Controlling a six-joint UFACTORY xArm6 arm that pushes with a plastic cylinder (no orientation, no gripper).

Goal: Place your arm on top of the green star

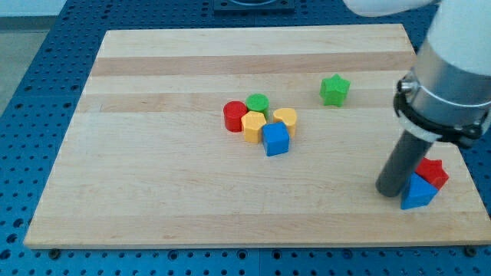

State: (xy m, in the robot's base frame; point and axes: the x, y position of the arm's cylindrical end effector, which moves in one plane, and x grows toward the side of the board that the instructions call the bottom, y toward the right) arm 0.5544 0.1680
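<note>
While my tip [390, 189] is resting on the board [153, 207] at the view's lower right, bare and holding nothing since it has no jaws, the green star [335, 89] is sitting well up from it and slightly to the view's left, alone on open wood. A blue block [418, 193] and a red block [433, 172] are crowding just to my tip's right, seemingly touching it. The star is looking small, rigid and light, likely sliding at any nudge, so I am judging that no hold is needed; approaching its centre should suit.
</note>
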